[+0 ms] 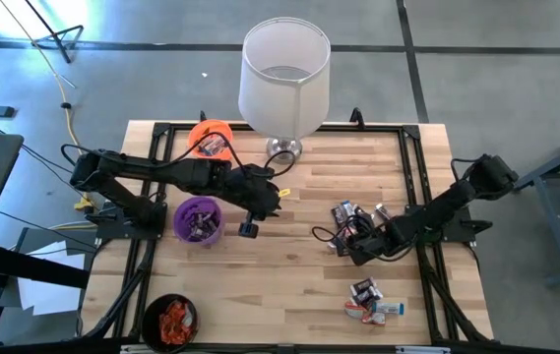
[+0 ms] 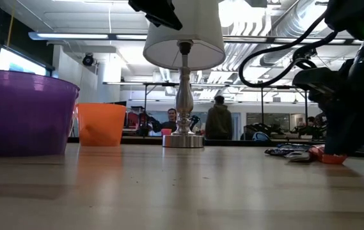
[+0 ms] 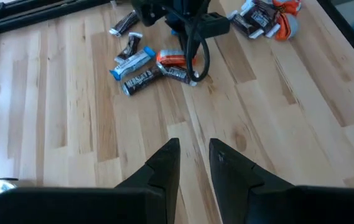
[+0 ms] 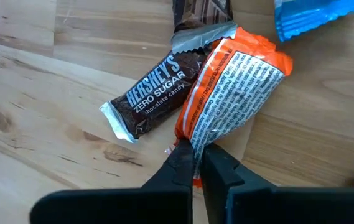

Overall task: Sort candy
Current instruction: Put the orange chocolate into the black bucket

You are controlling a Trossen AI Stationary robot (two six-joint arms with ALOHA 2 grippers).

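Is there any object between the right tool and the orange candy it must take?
Nothing visible. The right tool is shut on the edge of the orange candy; a brown candy lies beside it, touching.

A lab or workshop: exposed ceiling ducts point(image 2: 297, 25), concrete floor point(image 1: 476, 59), people at workbenches point(image 2: 219, 121) behind.

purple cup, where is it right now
In the high view the purple cup sits on the table's left side, just under the left arm, between the orange cup and black cup.
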